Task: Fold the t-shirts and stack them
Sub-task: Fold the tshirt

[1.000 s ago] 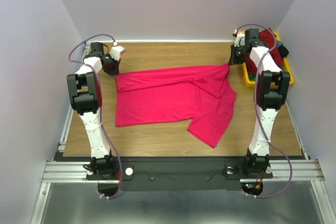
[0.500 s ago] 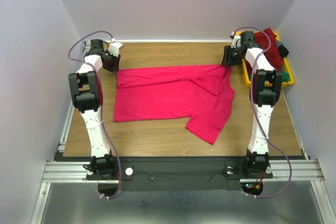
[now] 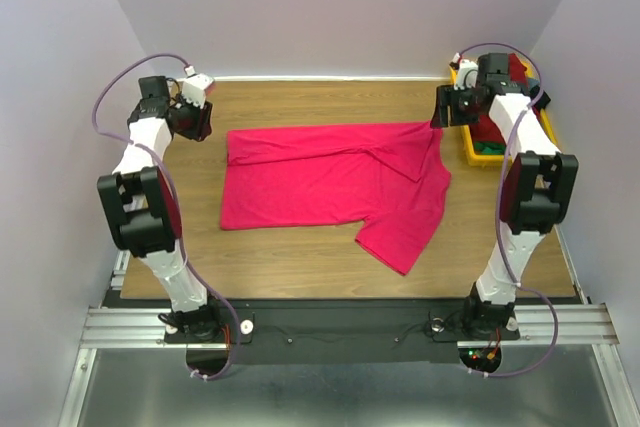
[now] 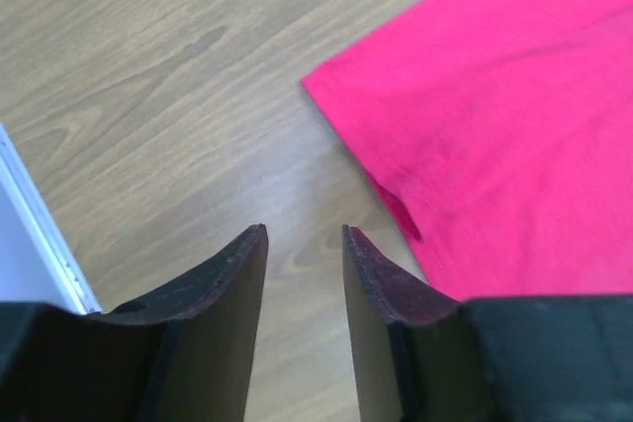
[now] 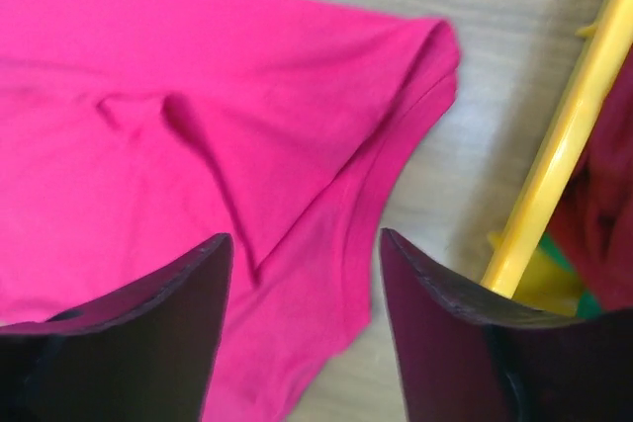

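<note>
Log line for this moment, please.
left gripper: open, empty | right gripper: open, empty | crimson t-shirt: lying on table, far edge folded over

The crimson t-shirt (image 3: pixel 330 182) is soft, matt cloth with stitched hems. The tabletop (image 3: pixel 300 252) is smooth, pale-grained wood. The yellow bin (image 5: pixel 559 140) is glossy plastic. The left gripper (image 4: pixel 304 239) has matt black, rough-edged fingers (image 4: pixel 223 313).

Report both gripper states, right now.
Left gripper: open, empty, over the table beside the crimson t-shirt.
Right gripper: open, empty, above the crimson t-shirt.
</note>
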Robot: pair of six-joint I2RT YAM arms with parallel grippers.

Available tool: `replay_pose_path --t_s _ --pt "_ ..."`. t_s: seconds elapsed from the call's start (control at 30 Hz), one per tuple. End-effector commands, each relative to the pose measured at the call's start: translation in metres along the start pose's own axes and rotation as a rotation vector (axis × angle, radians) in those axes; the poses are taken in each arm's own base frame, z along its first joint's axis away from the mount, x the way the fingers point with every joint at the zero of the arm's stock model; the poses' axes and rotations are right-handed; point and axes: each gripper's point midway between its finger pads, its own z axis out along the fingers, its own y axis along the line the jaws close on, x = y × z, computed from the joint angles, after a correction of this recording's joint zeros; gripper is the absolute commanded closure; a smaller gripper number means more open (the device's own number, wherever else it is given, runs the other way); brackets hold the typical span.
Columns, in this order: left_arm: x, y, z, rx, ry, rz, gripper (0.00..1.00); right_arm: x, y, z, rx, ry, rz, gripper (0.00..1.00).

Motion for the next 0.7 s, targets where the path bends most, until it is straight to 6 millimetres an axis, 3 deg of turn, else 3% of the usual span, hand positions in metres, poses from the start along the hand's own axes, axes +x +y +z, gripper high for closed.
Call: replay_pose_path --t_s 0.0,0.1,0.23,0.33,0.53,0.67 --pt "0.011 -0.038 -0.017 0.092 -0.002 0.036 0.56 0.04 0.023 -0.011 -0.076 0.091 -0.025 0.42" --pt "0.052 -0.062 -0.014 0.147 0.076 0.018 0.59 0.077 0.03 -0.004 -0.096 0.175 -0.006 0.49" --pt "0.08 -0.076 -0.015 0.158 0.132 0.035 0.64 0.115 0.033 0.005 -0.106 0.263 0.013 0.55" --pt "0.116 -0.089 -0.015 0.173 0.211 0.021 0.67 0.144 0.029 0.01 -0.098 0.333 0.016 0.57" --pt "0.16 -0.102 -0.025 0.179 0.311 0.053 0.73 0.184 0.031 0.009 -0.098 0.424 0.025 0.6" --pt "0.191 -0.112 -0.039 0.172 0.395 0.087 0.78 0.205 0.033 -0.003 -0.091 0.467 0.01 0.6"
